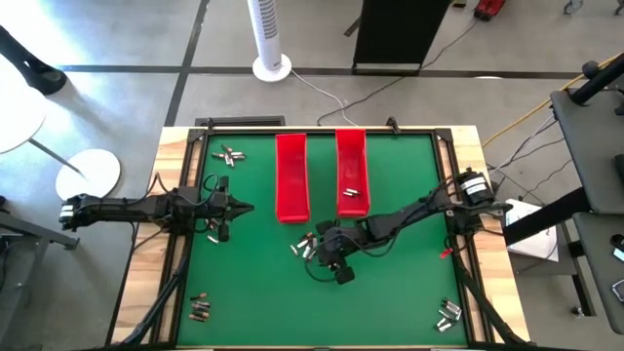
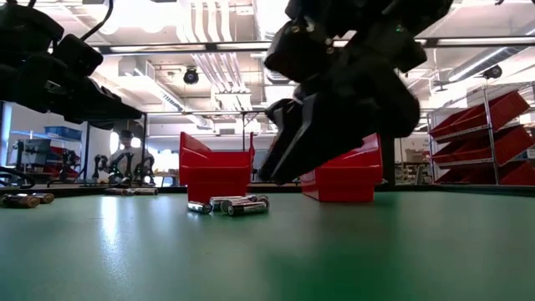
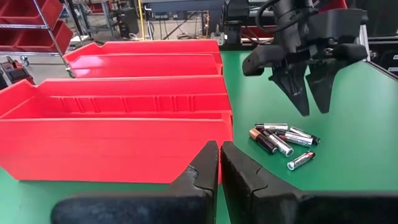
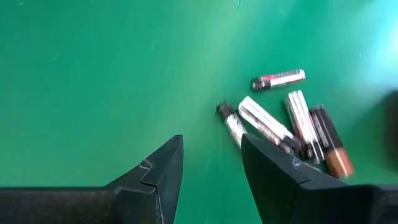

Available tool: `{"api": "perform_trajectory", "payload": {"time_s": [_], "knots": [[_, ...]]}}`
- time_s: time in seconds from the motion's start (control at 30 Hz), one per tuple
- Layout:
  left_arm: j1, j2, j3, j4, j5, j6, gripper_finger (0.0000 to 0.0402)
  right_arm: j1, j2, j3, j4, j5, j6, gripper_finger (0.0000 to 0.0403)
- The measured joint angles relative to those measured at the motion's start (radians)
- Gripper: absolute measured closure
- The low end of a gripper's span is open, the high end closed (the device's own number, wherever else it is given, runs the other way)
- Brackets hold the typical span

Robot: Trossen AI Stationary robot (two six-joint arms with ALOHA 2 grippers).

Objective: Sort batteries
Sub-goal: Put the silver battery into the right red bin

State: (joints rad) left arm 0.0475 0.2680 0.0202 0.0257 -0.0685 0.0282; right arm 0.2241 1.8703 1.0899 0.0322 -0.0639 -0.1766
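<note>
Green table point(image 1: 390, 292): two red trays point(image 1: 292, 175) mid-table for sorting. Batteries point(image 3: 283, 138) clustered just before them; right gripper point(image 3: 308, 84) poised above, jaws parted, empty. Left gripper point(image 1: 234, 207) parked leftward, clenched, empty.

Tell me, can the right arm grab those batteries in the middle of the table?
Probably yes. The right gripper hangs open just above the middle batteries, with only bare green mat around them. The red trays sit to one side, not in its way.
</note>
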Motion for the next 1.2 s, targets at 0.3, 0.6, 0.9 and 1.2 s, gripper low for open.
{"api": "perform_trajectory", "payload": {"time_s": [0.3, 0.6, 0.9, 1.2], "knots": [[0.0, 0.006, 0.0, 0.002, 0.0, 0.0, 0.0402, -0.024, 0.068, 0.033, 0.009, -0.019, -0.031, 0.0242], [0.0, 0.014, 0.0, 0.003, 0.0, 0.0, 0.0402, -0.026, 0.103, 0.053, 0.015, -0.023, -0.048, 0.0259], [0.0, 0.016, 0.0, 0.004, 0.0, 0.0, 0.0402, -0.022, 0.104, 0.052, 0.011, -0.003, 0.09, 0.0279], [0.0, 0.021, 0.0, 0.004, 0.0, 0.0, 0.0402, 0.014, 0.104, 0.002, 0.133, 0.047, 0.201, 0.0292]]}}
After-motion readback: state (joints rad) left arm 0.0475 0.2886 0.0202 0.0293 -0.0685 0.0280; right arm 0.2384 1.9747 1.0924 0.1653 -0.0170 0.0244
